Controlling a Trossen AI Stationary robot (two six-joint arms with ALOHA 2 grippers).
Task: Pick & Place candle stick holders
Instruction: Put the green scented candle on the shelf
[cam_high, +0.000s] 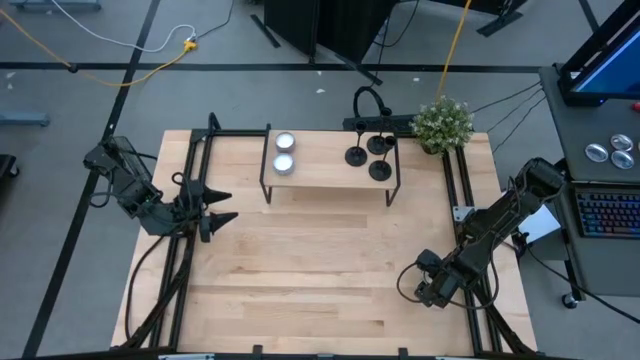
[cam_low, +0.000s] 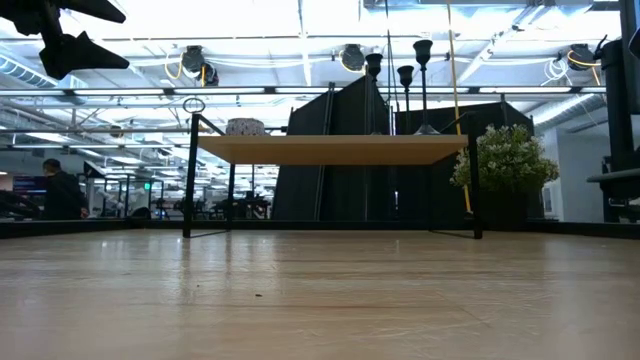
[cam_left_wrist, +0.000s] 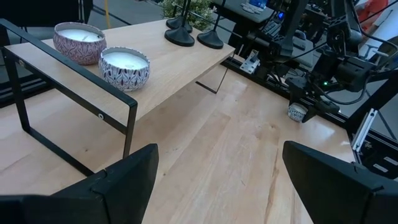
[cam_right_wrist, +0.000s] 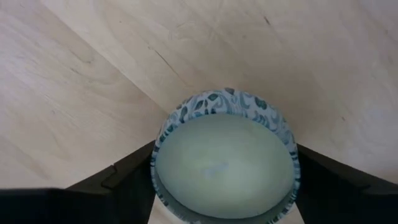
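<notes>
Three black candle stick holders (cam_high: 370, 157) stand on their round bases on the right part of a small wooden shelf (cam_high: 325, 180) at the table's far side. Their slim stems and cups show in the low view (cam_low: 405, 75). My left gripper (cam_high: 225, 205) is open and empty, raised over the table's left side. My right gripper (cam_high: 432, 290) is at the near right, shut on a white candle in a blue-patterned tin (cam_right_wrist: 224, 168). This tin also shows in the left wrist view (cam_left_wrist: 297, 112). My right gripper pinches the tin's round wall (cam_right_wrist: 163, 134) between its two fingers, one on each side. The fingers come from above, pointing down. The tin is upright, its wax face up, low at the table top; whether it rests on the table I cannot tell.
Two more candles in patterned tins (cam_high: 284, 152) stand on the shelf's left part, also seen in the left wrist view (cam_left_wrist: 124, 67). A potted plant (cam_high: 443, 122) stands at the far right corner. Black rails (cam_high: 185, 250) run along both table sides. Bare wood lies in the middle.
</notes>
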